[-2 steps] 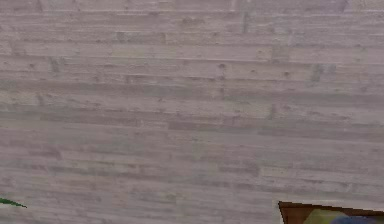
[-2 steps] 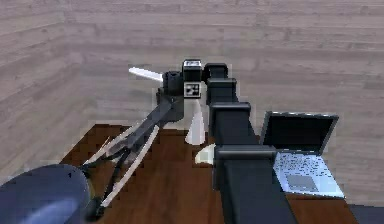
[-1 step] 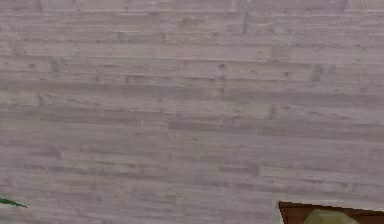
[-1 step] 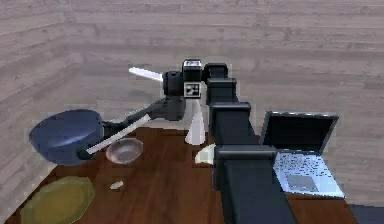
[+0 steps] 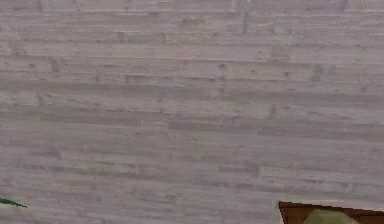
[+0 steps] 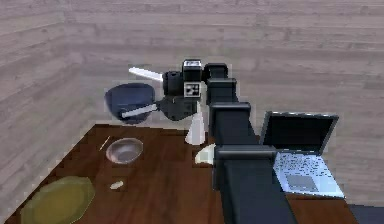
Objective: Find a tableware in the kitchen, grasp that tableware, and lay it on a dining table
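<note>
My gripper [image 6: 130,92] holds a dark bowl [image 6: 121,100] at its far end, clear of the table [image 6: 170,192], with the plank wall [image 6: 300,55] behind it. Finger setting: I cannot tell. Below the gripper lies a glass dish [image 6: 125,150]. Beside my arm [image 6: 240,165] stands a white cone [image 6: 197,128]. On the arm's other side sits a laptop [image 6: 300,150].

Plate [image 6: 58,200] and table [image 6: 170,195] cut by bottom edge. Arm [image 6: 240,150] hides laptop [image 6: 300,140] corner. Pale speck [image 6: 117,184] too small to identify.
</note>
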